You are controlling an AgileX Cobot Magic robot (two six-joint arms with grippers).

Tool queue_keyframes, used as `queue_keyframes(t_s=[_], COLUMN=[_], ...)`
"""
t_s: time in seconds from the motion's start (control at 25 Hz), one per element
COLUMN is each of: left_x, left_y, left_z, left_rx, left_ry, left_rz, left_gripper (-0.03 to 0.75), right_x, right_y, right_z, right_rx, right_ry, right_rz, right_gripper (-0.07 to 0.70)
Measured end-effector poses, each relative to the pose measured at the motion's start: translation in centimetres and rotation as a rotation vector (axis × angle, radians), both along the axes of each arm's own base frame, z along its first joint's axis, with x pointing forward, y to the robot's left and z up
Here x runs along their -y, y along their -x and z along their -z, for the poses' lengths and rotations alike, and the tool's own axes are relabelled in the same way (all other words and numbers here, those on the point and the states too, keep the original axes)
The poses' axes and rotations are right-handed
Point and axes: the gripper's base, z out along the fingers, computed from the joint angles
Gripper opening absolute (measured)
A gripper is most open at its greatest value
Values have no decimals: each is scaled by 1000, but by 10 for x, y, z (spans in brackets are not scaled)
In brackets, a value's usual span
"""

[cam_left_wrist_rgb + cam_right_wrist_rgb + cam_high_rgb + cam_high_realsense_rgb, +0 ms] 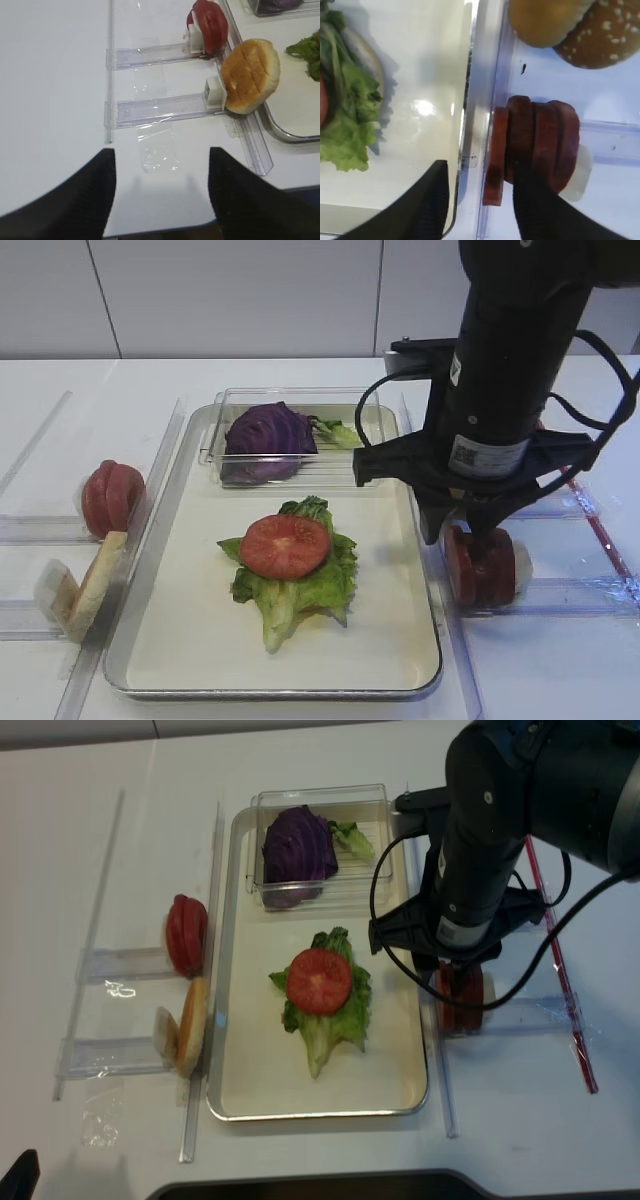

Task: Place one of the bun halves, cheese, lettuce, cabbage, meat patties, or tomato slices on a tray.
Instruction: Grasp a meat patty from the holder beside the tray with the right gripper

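Note:
My right gripper (480,170) is half open beside the tray (200,630), low over a row of meat patties (480,565) standing on edge in a clear rack. Its fingers straddle the patty nearest the tray (495,160): one finger hangs over the tray's rim, clear of the patty, and the other sits between that patty and the rest. On the tray, a tomato slice (285,545) rests on lettuce (300,595), with cabbage (265,435) in a clear box. Cheese is out of view. My left gripper (160,165) is open over bare table.
Left of the tray, clear racks hold tomato slices (112,498) and a bun half (95,585). Two sesame bun halves (600,35) lie beyond the patties. A white pusher block (520,565) backs the patty row. A red strip (560,980) lies on the right.

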Motion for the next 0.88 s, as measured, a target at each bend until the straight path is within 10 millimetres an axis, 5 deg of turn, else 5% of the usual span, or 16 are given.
queue_keyframes(t_s=[0.56,0.88], left_x=[0,0], left_y=[0,0], left_z=[0,0], left_rx=[0,0], left_ry=[0,0], left_rz=[0,0], left_gripper=[417,417], right_x=[2,-2], right_y=[-2,-7], right_z=[1,17], right_rx=[13,-30], right_ry=[18,46], right_rz=[78,75], right_gripper=[349,282])
